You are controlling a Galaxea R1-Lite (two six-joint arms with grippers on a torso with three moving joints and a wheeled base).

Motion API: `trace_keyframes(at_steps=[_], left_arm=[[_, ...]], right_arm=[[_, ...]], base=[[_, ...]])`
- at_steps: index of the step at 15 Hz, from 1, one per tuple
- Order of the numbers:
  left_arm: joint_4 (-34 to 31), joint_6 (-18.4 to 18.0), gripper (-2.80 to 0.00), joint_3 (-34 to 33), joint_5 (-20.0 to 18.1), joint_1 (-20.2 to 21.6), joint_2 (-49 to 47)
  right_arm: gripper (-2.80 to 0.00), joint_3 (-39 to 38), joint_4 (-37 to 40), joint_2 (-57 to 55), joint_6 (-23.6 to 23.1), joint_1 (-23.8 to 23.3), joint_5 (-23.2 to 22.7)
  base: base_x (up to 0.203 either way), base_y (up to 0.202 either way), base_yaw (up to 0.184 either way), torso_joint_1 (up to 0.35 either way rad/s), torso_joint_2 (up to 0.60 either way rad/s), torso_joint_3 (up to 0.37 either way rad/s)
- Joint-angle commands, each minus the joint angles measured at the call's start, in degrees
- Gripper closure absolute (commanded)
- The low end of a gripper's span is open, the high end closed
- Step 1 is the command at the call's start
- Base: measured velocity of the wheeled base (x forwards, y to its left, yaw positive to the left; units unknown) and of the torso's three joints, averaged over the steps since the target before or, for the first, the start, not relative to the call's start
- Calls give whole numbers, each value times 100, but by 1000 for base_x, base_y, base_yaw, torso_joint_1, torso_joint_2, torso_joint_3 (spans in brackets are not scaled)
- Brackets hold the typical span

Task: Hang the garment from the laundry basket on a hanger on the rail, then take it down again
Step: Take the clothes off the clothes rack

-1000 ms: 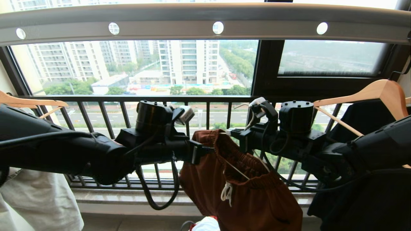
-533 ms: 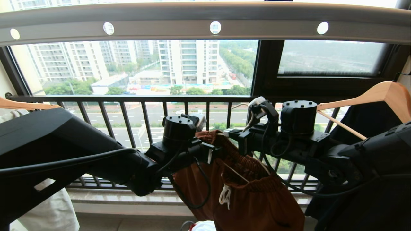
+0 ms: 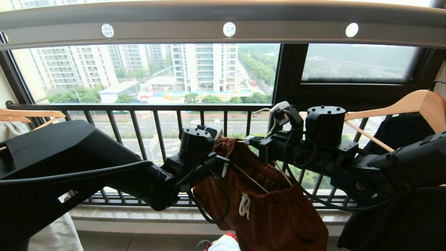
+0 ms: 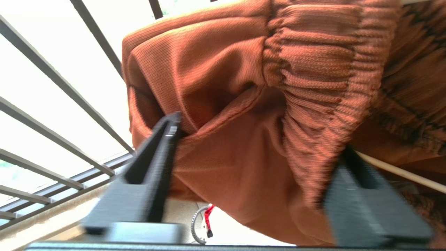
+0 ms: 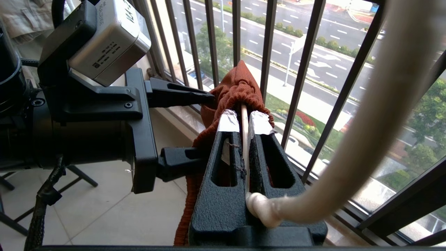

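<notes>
both arms are matte black with broad, angular shells and round cylindrical joint housings topped by small screws. loose black cables loop under the left arm's wrist and around the right arm's wrist. a silver-grey camera box with a printed label sits in a black bracket on each wrist. the left gripper (image 4: 258, 139) has plain black ribbed fingers; the right gripper (image 5: 244, 120) has black hollowed fingers with silver tape on the tips.

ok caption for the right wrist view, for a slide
Right gripper clamps the cream hanger inside the rust-brown shorts; left gripper fingers straddle the waistband.
</notes>
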State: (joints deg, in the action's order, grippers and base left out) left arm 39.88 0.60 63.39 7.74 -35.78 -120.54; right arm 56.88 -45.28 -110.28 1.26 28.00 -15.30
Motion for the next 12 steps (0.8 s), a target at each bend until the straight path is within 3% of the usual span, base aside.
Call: trace_keyframes(at_steps=[1,6,12], left_arm=[[20,11,0,15,8,18,36],[25,11,0,61,49,140,315],[7,11,0,584,198,757,5]], right_arm=[[0,16,-25,-20,-3,-35,-8],[0,248,-20,-334,-9,-325,1],[0,287,-16,-531,-31,-392,1]], base=[[0,0,0,0,0,0],[0,0,0,0,0,0],[0,0,0,0,0,0]])
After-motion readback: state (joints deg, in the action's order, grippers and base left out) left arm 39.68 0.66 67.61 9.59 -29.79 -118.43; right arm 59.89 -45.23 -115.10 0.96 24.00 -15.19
